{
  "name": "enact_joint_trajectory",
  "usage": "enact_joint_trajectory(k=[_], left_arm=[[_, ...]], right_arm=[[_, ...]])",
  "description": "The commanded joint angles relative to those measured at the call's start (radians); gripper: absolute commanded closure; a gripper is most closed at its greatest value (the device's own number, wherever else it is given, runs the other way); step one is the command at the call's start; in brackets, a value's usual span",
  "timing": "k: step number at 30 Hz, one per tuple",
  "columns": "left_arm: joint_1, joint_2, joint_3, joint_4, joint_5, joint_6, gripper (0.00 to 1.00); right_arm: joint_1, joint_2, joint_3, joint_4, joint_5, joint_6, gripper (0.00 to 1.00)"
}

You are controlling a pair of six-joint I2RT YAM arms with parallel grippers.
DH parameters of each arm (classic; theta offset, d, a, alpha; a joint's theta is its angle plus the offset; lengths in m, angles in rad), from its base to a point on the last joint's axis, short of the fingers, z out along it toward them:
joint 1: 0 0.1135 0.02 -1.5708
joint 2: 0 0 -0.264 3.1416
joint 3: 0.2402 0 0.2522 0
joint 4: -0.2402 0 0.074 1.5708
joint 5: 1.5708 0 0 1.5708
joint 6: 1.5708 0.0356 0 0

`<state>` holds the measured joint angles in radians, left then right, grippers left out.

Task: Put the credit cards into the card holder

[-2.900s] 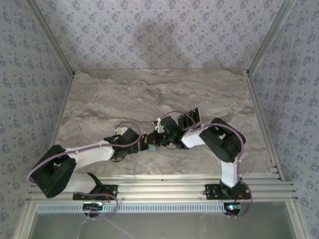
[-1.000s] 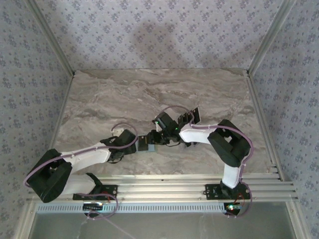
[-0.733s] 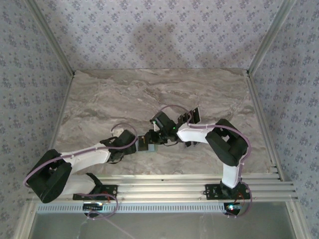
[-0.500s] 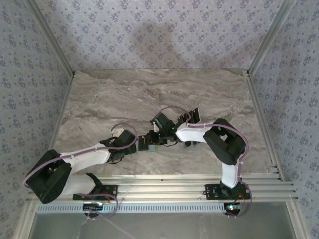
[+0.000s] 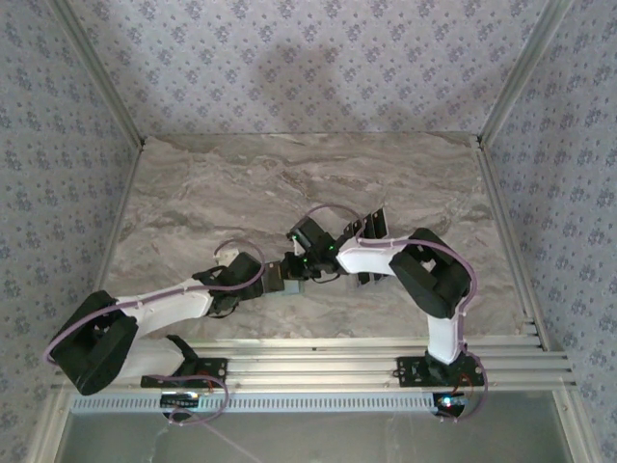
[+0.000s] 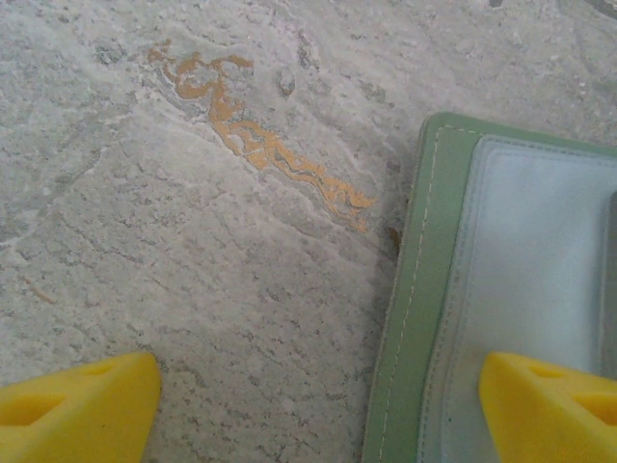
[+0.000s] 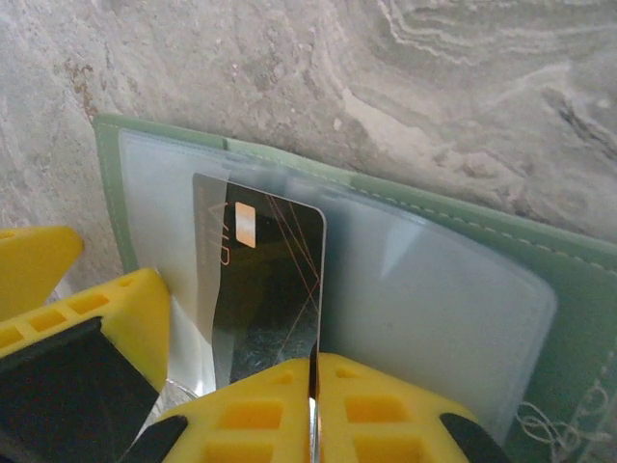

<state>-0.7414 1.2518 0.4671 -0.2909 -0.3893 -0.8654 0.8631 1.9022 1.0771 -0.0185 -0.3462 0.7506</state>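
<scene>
Left gripper [image 6: 313, 415] stands spread: one fingertip over bare worktop [image 6: 193, 241], the other over the green card holder [image 6: 415, 289] near its left edge, mid-worktop. Right gripper [image 7: 313, 386] pinches a dark credit card [image 7: 265, 280], leading end at the clear pocket. Insertion appears in hand. Next calls for sliding the card squarely along the pocket. Worktop beyond the holder's edges lies open.

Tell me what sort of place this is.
Probably a robot test booth: patterned walls box in a marble-look table, and aluminium rails run along its near edge.
</scene>
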Motion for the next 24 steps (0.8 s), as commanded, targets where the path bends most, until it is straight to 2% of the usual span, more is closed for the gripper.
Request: enact_joint_trajectory(k=[1,11,16,24], left_arm=[[0.006,0.005,-0.024,-0.039,0.017,0.003,0.14],[0.005,0.005,-0.016,-0.033,0.022,0.003,0.14],[0.01,-0.046,0.031,-0.072,0.013,0.014,0.11],[0.088,-0.133,0.09,-0.144,0.005,0.037,0.06]], right_arm=[[0.011,0.026,0.034,-0.016,0.001,0.001,0.9],[0.033,0.059,0.062,-0.02,-0.008,0.004,0.92],[0.027,0.058,0.045,-0.024,0.006,0.01,0.92],[0.019,0.058,0.021,-0.008,0.012,0.022,0.92]])
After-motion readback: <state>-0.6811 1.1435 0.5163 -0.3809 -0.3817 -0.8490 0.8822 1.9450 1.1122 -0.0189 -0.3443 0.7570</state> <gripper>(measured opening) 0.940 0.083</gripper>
